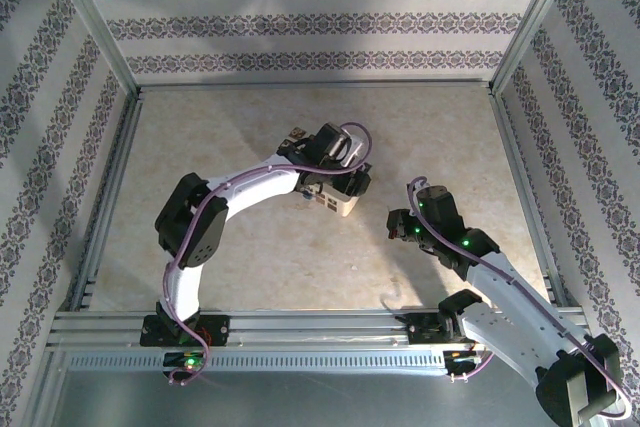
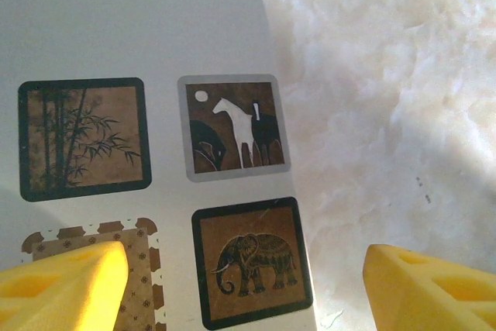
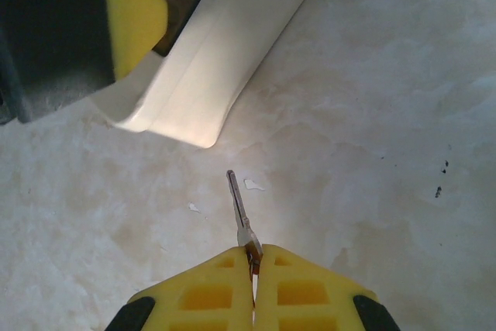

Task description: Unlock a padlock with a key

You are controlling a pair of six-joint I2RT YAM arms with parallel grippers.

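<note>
Between the closed yellow tips of the right pincer (image 3: 253, 257) sits the key (image 3: 239, 205), gripped by its head, its thin blade pointing toward the near corner of the cream box (image 3: 217, 60) but apart from it; over the box's patterned squares on the pale marbled surface (image 3: 372, 114), the left pincer (image 2: 248, 288) hangs with fingers (image 2: 66, 284) spread wide, holding nothing.

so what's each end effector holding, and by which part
Right end effector pinches the key by its head end; left end effector open, holding nothing.
</note>
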